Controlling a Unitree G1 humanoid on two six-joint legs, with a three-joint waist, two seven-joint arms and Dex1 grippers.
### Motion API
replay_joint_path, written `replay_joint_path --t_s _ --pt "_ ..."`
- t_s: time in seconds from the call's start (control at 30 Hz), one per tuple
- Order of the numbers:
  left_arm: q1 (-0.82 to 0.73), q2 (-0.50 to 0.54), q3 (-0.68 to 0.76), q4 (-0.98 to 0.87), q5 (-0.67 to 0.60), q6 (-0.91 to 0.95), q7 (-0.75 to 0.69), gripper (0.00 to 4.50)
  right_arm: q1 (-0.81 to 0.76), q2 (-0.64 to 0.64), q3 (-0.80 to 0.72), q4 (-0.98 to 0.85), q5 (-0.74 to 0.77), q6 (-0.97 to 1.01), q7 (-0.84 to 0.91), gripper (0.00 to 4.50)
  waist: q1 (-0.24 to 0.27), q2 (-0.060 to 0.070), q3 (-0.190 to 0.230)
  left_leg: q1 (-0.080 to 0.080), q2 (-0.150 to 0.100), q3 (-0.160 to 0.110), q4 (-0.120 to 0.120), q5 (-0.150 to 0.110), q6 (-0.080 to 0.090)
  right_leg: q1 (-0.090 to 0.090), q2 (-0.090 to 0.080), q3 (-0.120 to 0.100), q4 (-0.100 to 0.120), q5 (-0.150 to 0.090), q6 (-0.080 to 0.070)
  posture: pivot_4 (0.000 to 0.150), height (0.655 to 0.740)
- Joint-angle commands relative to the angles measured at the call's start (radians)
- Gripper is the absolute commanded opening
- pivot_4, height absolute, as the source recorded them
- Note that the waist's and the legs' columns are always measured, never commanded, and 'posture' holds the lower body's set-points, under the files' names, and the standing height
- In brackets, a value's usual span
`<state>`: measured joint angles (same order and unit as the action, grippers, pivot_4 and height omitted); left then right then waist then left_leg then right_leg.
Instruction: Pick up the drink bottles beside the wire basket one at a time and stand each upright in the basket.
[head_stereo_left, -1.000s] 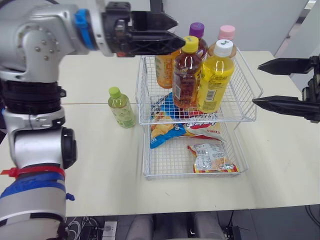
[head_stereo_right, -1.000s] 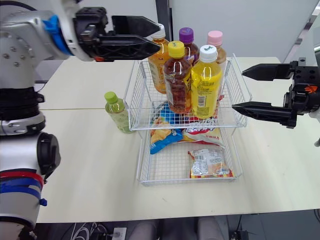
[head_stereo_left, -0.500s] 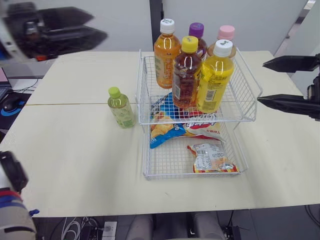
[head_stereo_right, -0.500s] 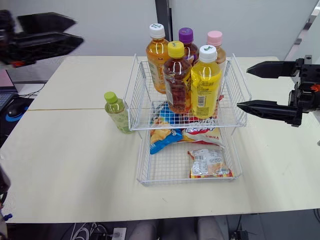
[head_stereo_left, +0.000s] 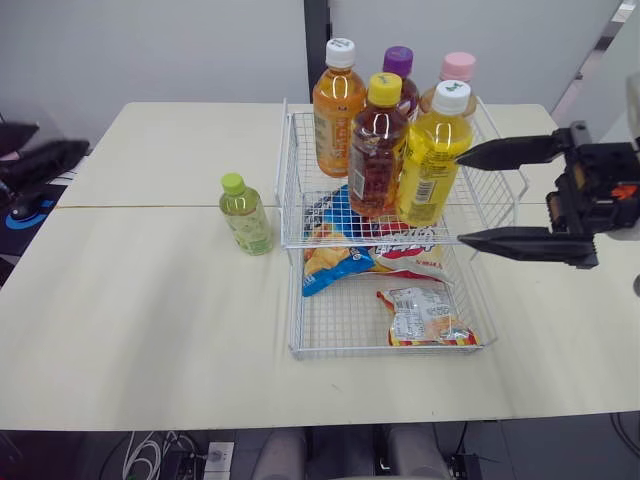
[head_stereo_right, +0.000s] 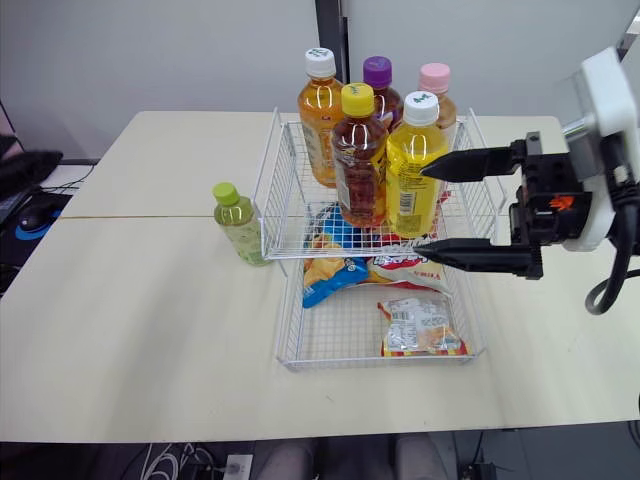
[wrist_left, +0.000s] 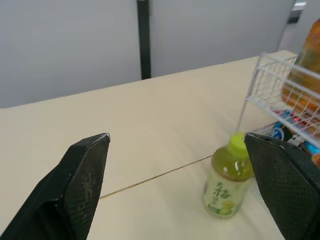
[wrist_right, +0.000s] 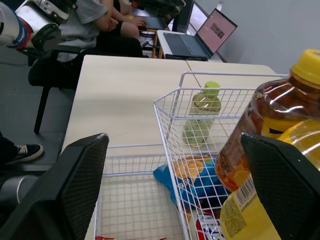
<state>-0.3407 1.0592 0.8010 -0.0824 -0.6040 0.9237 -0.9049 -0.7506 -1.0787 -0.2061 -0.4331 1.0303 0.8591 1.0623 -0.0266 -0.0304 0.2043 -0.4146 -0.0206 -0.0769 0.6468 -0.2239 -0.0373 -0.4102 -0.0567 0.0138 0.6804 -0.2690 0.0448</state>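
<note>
A small green-capped bottle (head_stereo_left: 245, 213) stands upright on the table just left of the two-tier wire basket (head_stereo_left: 289, 190). The upper tier holds several upright bottles, among them an orange one (head_stereo_left: 335, 105), a brown one with a yellow cap (head_stereo_left: 377, 145) and a yellow one (head_stereo_left: 433, 150). My right gripper (head_stereo_left: 462, 198) is open at the basket's right side, its fingertips close to the yellow bottle. At the table's far left edge, my left gripper (head_stereo_left: 60, 140) is open and empty. The left wrist view has the green bottle (wrist_left: 227, 182) ahead between its spread fingers.
Snack bags (head_stereo_left: 425, 312) lie in the basket's lower tier. A seam (head_stereo_left: 150, 207) runs across the table left of the green bottle. Seated people (wrist_right: 95, 20) and a laptop (wrist_right: 200, 40) are beyond the table's far end in the right wrist view.
My left arm has pulled back from above the basket to the table's far left edge. The right gripper has moved left, up to the basket's right side. The bottles have not moved.
</note>
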Motion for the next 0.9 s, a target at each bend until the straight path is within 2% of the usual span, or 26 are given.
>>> replay_joint_path --t_s 0.03,0.27,0.47,0.67,0.9 --pt "0.090 -0.041 0.082 -0.109 0.028 -0.073 0.041 4.46 -0.033 0.009 0.000 -0.014 -0.019 -0.025 -0.013 4.50 0.001 0.000 0.000 0.000 0.000 0.000 0.000 0.000 0.000 0.000 0.000 0.000 0.000 0.000 0.000 0.150 0.7400" --pt "0.250 -0.200 0.116 -0.250 0.034 -0.155 0.154 4.46 -0.058 0.049 0.035 -0.013 -0.049 -0.035 -0.024 4.50 0.000 -0.001 0.000 0.001 0.000 -0.001 0.000 0.000 0.000 0.000 0.000 0.001 0.000 0.000 0.000 0.150 0.7400" --pt "0.303 -0.372 0.095 -0.343 0.018 -0.176 0.324 4.46 -0.060 0.073 0.066 -0.014 -0.104 -0.057 -0.032 4.50 0.001 -0.001 -0.001 0.001 0.000 -0.001 0.000 0.000 0.000 0.001 0.000 0.001 0.000 0.000 -0.001 0.150 0.7400" --pt "0.335 -0.393 0.011 -0.417 -0.044 -0.153 0.341 4.46 -0.070 0.106 0.063 -0.030 -0.088 -0.040 -0.046 4.50 0.003 -0.002 -0.002 0.001 0.000 -0.001 0.000 0.000 0.000 0.001 0.000 0.000 0.000 0.001 -0.001 0.150 0.7400" --pt "0.324 -0.380 -0.109 -0.475 -0.042 -0.195 0.356 4.46 -0.077 0.098 0.044 -0.047 -0.070 0.016 -0.114 4.50 0.002 -0.002 -0.002 0.002 0.000 -0.001 0.000 0.000 0.000 0.002 0.001 0.000 0.000 0.001 -0.001 0.150 0.7400"
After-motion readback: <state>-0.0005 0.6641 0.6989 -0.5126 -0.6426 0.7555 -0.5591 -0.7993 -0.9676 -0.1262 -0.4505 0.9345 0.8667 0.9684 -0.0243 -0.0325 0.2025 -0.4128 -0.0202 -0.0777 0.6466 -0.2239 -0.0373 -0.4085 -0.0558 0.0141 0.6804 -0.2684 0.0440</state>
